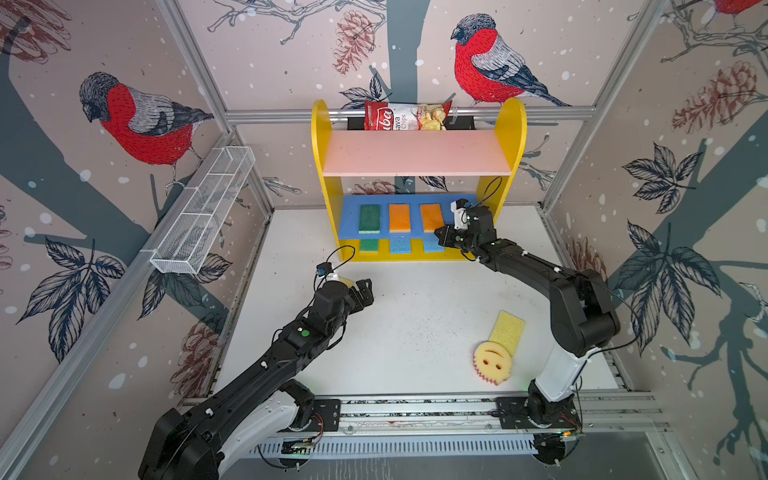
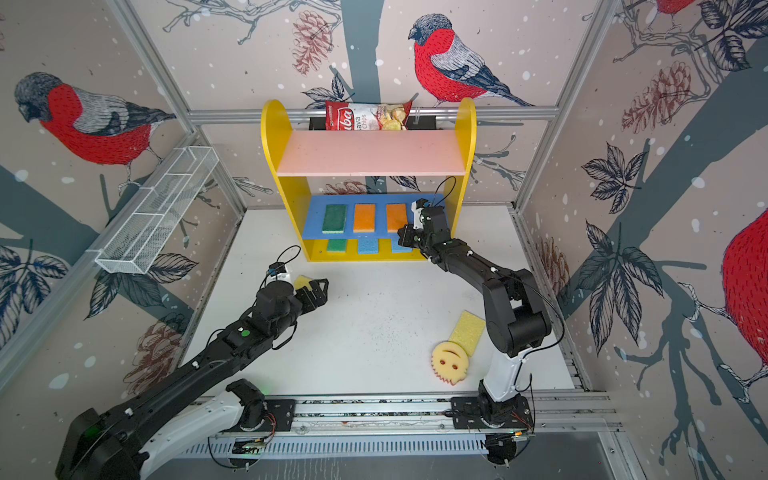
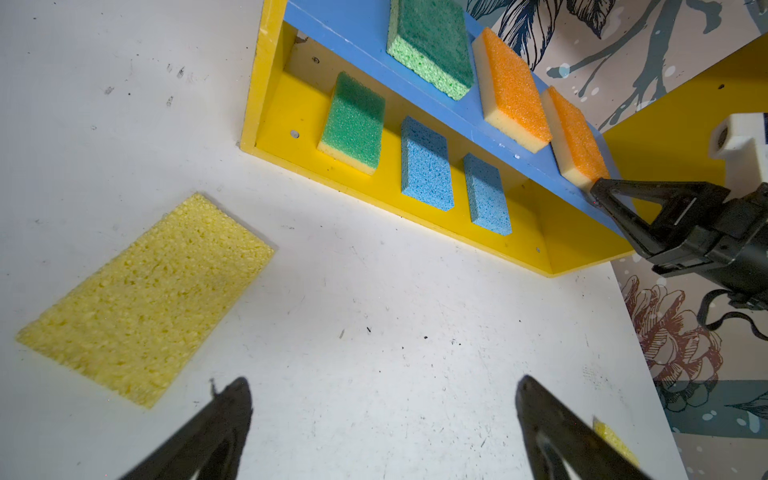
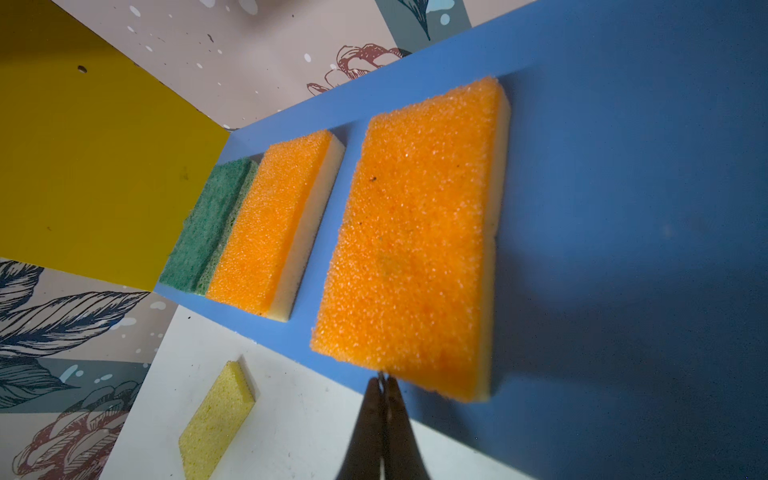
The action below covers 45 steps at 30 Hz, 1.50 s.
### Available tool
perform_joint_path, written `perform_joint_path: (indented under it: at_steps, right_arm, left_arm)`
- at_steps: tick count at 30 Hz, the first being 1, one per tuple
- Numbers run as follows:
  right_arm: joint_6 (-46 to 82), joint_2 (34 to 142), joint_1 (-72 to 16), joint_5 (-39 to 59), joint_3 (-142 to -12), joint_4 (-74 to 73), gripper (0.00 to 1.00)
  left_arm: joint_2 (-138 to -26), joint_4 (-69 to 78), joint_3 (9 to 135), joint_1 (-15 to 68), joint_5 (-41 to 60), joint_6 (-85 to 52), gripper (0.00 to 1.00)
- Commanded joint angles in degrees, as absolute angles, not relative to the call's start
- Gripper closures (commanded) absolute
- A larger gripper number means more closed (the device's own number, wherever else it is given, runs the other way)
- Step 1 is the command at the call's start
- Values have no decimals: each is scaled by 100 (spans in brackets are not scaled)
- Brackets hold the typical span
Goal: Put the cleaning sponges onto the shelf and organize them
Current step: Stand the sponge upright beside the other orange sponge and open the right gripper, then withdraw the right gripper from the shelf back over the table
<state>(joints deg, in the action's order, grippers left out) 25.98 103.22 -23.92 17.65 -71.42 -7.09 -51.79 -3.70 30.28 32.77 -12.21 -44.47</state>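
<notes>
Right jaws (closed) at orange sponge (image 4: 409,232)

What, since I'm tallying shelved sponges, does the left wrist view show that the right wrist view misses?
Left wrist only: the base tier's green sponge, two blue sponges, the open left gripper. Right wrist only: the blue board's bare end surface. Both: the upper green sponge, two orange sponges, the yellow sponge, the shut right gripper.

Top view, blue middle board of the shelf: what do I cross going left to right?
Green sponge → first orange sponge → second orange sponge. The right gripper, fingers shut, overlaps the second orange sponge's near corner, so it is left out of the order.
</notes>
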Motion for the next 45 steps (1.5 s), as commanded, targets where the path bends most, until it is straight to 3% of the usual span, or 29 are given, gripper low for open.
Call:
perform_joint_path:
  at_steps: [1, 14, 23, 26, 30, 33, 36, 45]
  right_arm:
    - [2671, 10369, -2392, 1922, -7175, -885, 100]
    - [2639, 10262, -2435, 1918, -7054, -870, 100]
    - [2733, 9329, -2469, 1586, -6122, -818, 95]
    - [2784, 8857, -2452, 1199, -5544, -661, 86]
    - [2906, 8198, -2362, 573, -4722, -294, 66]
    - [3063, 7629, -2228, 136, -4053, -28, 46]
    - [3367, 7015, -2014, -231, -3385, 168, 33]
    - [3950, 5854, -1411, -561, -2361, 748, 25]
  left_arm:
    - [-5233, -198, 3110, 3256, -1293, -4324, 2]
    - [-5345, -131, 3149, 3260, -1212, -4372, 2]
    - [-5297, -155, 3112, 3261, -1114, -4290, 2]
    - [-5209, -226, 3104, 3259, -1122, -4246, 3]
    - [-5074, -224, 2975, 3256, -1098, -4261, 3]
    - [-5075, -49, 2832, 3261, -1039, -4290, 3]
    - [-5259, 111, 2838, 3259, -881, -4251, 3]
    - [-5958, 631, 2980, 3262, -513, -4096, 3]
